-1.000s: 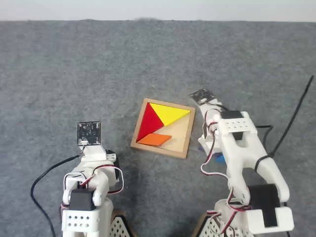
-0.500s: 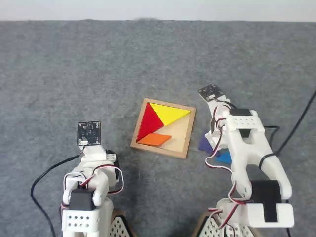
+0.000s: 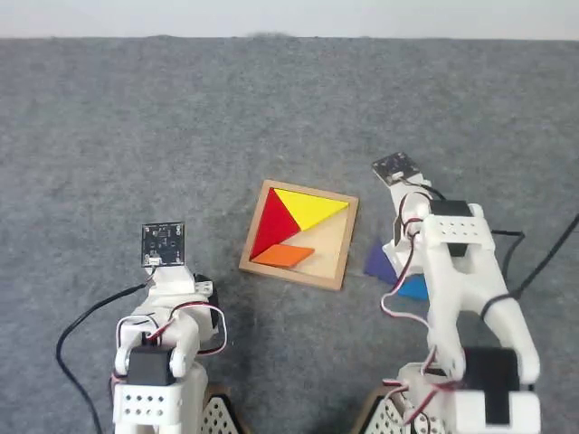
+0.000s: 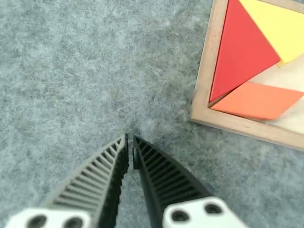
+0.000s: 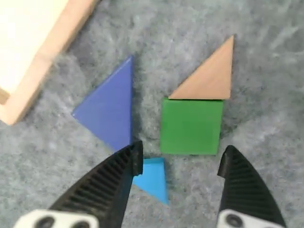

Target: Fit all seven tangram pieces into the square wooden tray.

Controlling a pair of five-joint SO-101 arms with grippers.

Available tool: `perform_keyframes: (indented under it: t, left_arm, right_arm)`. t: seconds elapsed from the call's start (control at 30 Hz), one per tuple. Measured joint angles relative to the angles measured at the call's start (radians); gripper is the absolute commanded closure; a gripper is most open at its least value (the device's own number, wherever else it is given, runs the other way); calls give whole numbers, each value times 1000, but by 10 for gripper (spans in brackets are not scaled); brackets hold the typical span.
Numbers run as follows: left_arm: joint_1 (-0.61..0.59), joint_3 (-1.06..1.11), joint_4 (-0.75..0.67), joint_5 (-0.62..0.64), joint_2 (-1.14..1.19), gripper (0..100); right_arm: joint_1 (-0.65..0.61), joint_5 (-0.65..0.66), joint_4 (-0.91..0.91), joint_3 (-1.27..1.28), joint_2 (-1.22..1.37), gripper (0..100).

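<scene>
The square wooden tray (image 3: 341,249) lies mid-table and holds a red triangle (image 3: 270,221), a yellow triangle (image 3: 308,207) and an orange parallelogram (image 3: 284,257). On the carpet to its right lie a dark blue triangle (image 5: 110,106), a green square (image 5: 191,126), a tan triangle (image 5: 211,76) and a light blue piece (image 5: 153,178). My right gripper (image 5: 183,161) hangs open just above the green square and the light blue piece. My left gripper (image 4: 130,141) is shut over bare carpet, left of the tray (image 4: 205,76).
Grey carpet covers the table. The right arm (image 3: 457,271) stands over the loose pieces beside the tray's right edge. The left arm (image 3: 163,307) rests near the front left. A black cable (image 3: 543,262) runs along the right side.
The right arm has swung to the right, away from the tray's edge, uncovering the dark blue triangle and light blue piece in the high view. The left arm has not moved.
</scene>
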Motion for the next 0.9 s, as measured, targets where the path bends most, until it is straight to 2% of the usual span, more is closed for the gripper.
perform_keyframes:
  t: [0.27,0.77,0.9]
  left_arm:
    - [0,0,0,0,0,986]
    - [0,0,0,0,0,986]
    - [0,0,0,0,0,986]
  right_arm:
    - [0,0,-54,-44,169,720]
    - [3,-5,-54,-71,107,721]
    - [0,-63,-12,-173,89,721]
